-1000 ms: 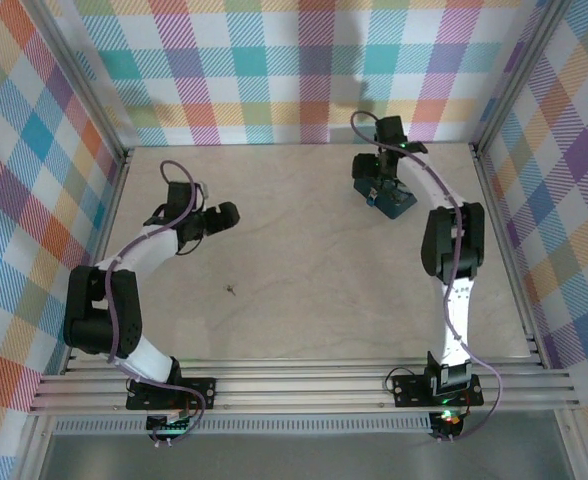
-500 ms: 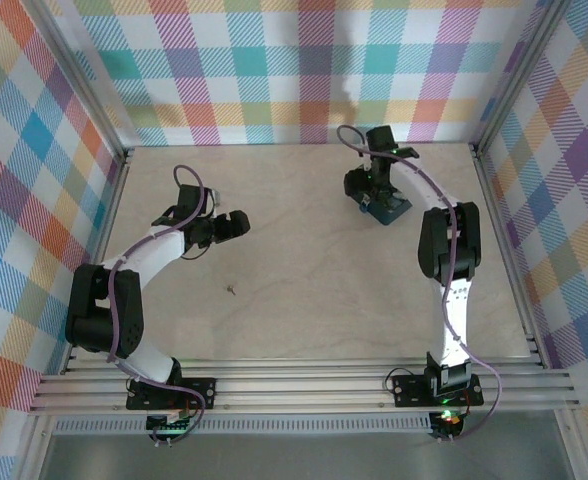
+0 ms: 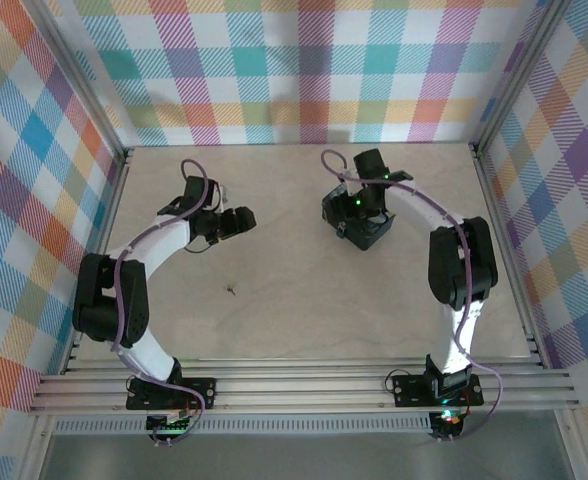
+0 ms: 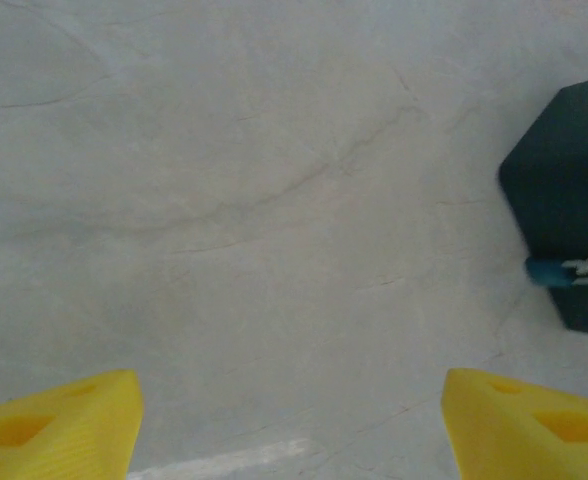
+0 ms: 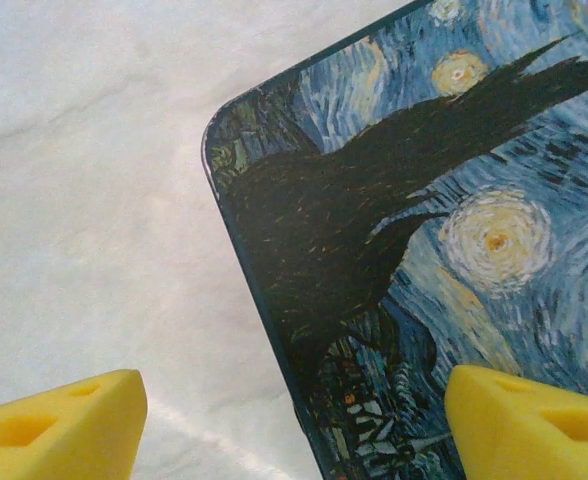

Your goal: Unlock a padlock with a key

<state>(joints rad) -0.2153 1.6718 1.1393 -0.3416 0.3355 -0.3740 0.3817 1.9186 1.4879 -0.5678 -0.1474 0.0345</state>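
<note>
The padlock [image 4: 559, 271], a tiny blue block with a pale end, shows at the right edge of the left wrist view, against a dark shape [image 4: 569, 200]. The key [image 3: 232, 291] is a small dark speck on the bare table, nearer than my left gripper [image 3: 240, 222]. That gripper [image 4: 289, 430] is open over bare marble-patterned surface, with the padlock ahead and to its right. My right gripper [image 3: 346, 222] hangs open over the swirl-painted tin [image 3: 366, 234]. Its yellow fingers straddle the tin's [image 5: 424, 230] rounded corner, and nothing is held between them [image 5: 294, 425].
The marble-patterned table [image 3: 304, 310] is fenced by metal rails and checked cloth walls on three sides. The arm bases stand on the rail at the near edge [image 3: 304, 385].
My left gripper has swung right toward the middle. My right gripper has moved left and nearer. The tin now lies further left and nearer. Both pairs of jaws have narrowed slightly.
</note>
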